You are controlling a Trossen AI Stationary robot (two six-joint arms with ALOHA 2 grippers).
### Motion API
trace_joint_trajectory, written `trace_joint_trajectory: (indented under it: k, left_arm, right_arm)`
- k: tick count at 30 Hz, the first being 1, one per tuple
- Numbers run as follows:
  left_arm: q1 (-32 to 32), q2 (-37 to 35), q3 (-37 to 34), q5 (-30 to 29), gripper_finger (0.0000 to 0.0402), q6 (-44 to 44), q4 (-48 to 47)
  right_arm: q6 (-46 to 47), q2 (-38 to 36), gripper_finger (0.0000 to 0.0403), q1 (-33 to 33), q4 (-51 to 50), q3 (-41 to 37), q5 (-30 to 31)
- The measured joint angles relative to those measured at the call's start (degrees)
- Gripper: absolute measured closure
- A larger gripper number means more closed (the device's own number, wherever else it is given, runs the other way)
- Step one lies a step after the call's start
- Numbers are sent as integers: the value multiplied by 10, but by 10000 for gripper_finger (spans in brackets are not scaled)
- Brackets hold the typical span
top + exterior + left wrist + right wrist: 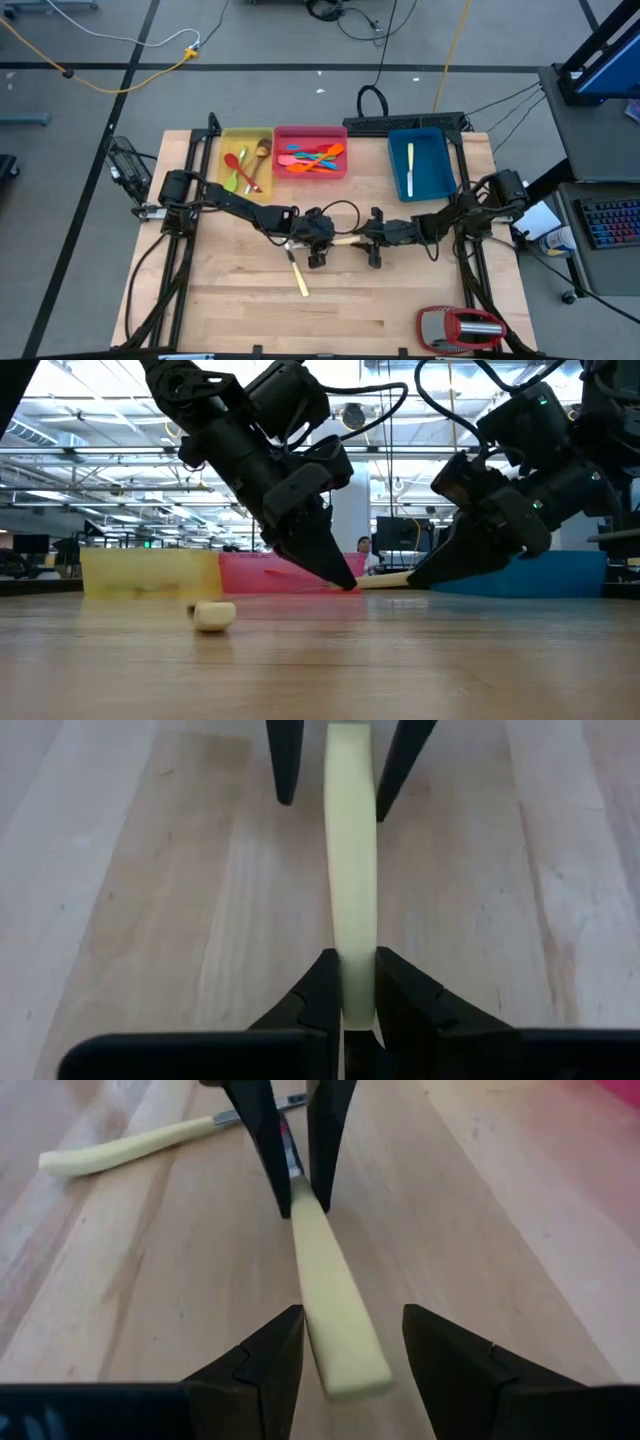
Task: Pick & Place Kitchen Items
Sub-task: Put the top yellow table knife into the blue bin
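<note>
Fingers of the left gripper (358, 1005) are clamped on a cream-handled knife (351, 850) at table centre; those of the right gripper (350, 1350) stand apart around its handle. Utensils are already binned at twelve o'clock; another knife (297, 274) is left at six.
</note>
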Motion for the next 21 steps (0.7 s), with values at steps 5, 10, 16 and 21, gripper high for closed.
trace_joint_trajectory:
  k: [5, 10, 16, 21]
  left_arm:
    - [0, 0, 0, -2, 345, 2, 0]
    - [0, 0, 0, -3, 342, 2, 4]
    - [0, 0, 0, -3, 340, 2, 20]
    - [0, 0, 0, -4, 340, 3, 23]
  right_arm:
    - [-10, 0, 234, -5, 14, 0, -13]
    - [-10, 0, 234, -5, 19, 0, -15]
    - [-12, 0, 267, -5, 13, 0, -16]
    - [-13, 0, 307, -5, 13, 0, -20]
